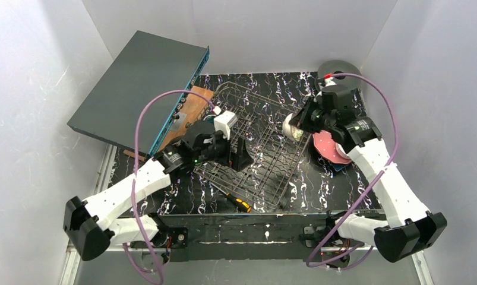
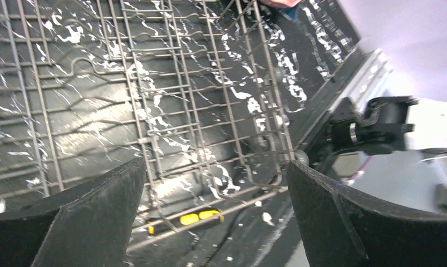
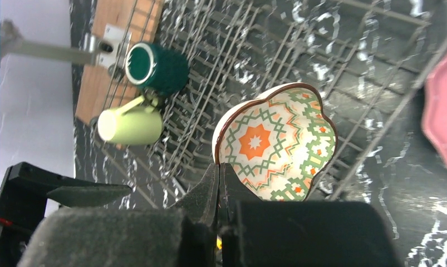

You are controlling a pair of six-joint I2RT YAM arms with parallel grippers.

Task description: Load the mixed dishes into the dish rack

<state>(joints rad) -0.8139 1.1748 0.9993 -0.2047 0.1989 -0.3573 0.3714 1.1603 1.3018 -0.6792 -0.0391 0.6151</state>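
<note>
right end effector pinching rim of white scalloped bowl, green-orange patterned inside | bowl over dark metal wire dish rack, side toward desk right edge | left end effector spread, over rack's near end

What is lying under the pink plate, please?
The edge of a blue dish shows beneath the pink speckled plate. The right arm covers part of both, so the rest underneath is hidden.

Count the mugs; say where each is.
2. One dark green mug sits at the dark wire dish rack's edge; pale yellow-green mug lies beside it. Others may be hidden.
</note>
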